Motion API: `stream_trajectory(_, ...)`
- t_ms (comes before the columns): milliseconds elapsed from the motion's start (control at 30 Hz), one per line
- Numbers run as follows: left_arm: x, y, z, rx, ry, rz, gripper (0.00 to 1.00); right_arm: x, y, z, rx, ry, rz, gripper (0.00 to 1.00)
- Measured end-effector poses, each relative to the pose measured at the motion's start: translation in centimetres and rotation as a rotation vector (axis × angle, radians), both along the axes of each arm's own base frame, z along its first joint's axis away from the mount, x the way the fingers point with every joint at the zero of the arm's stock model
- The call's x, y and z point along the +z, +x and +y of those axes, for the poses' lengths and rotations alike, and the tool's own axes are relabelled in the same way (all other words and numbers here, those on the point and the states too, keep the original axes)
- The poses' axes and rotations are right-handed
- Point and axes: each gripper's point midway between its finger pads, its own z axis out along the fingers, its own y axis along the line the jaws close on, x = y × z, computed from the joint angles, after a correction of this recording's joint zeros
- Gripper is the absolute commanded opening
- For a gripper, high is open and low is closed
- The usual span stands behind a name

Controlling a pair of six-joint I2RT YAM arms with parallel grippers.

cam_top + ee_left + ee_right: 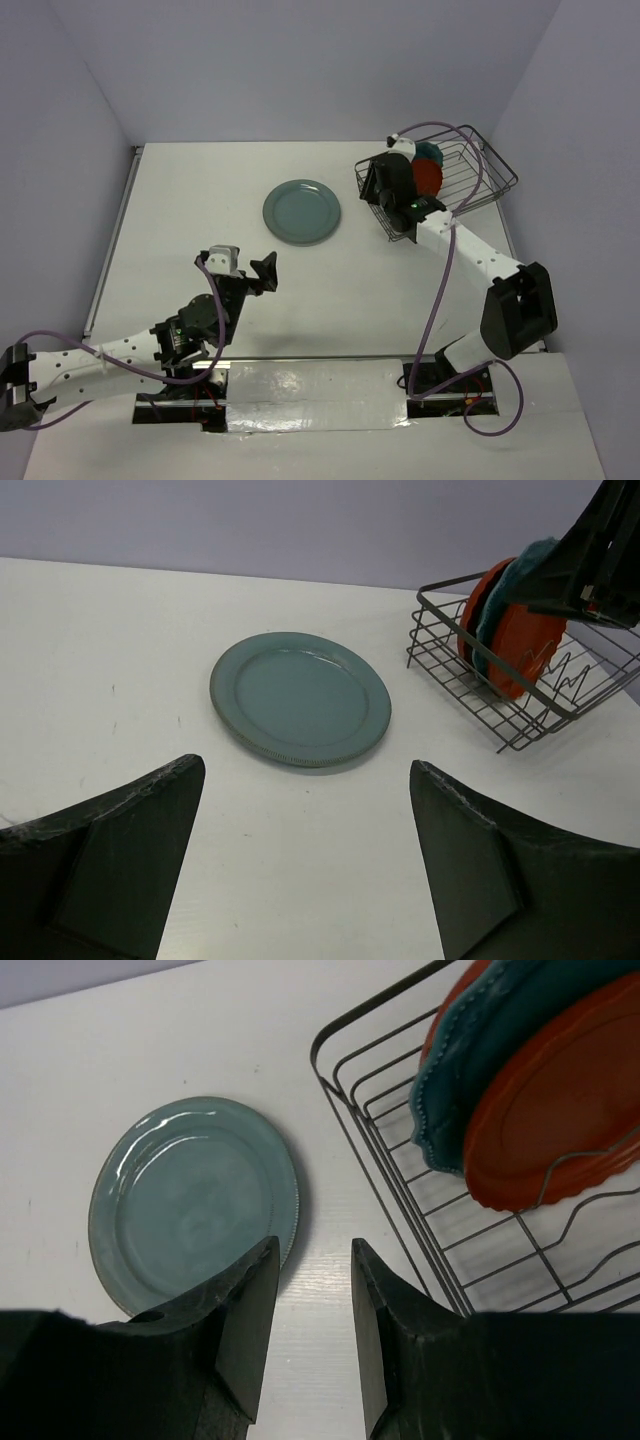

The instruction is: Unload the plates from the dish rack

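Dark wire dish rack (400, 1210) sits ahead-right of the right gripper (314, 1250), whose jaws are narrowed to a slim gap with nothing in it. Standing on edge inside: a red-orange plate (560, 1110) in front, a teal scalloped plate (470, 1080) behind. The smooth grey-green plate (190, 1200) lies flat on the white table (150, 1040), ahead-left of those jaws and straight ahead of the wide-open, empty left gripper (308, 765). They look like glazed ceramic, so probably stiff, hefty, slick and chippable. I'd pinch an upper rim. No readable writing anywhere.
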Motion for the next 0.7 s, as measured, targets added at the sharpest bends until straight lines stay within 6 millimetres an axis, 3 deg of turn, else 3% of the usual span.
stream_trajectory(133,0.2,0.0,0.0,-0.004,0.0,-0.005,0.97,0.2,0.4,-1.7,-0.055,0.054,-0.018,0.4)
stream_trajectory(333,0.2,0.0,-0.1,-0.005,-0.003,-0.007,0.97,1.3,1.8,-6.0,-0.175,0.124,-0.062,0.39)
stream_trajectory(700,0.1,0.1,-0.4,-0.008,0.01,-0.002,0.97,0.3,3.5,-9.5,-0.281,0.141,-0.046,0.4)
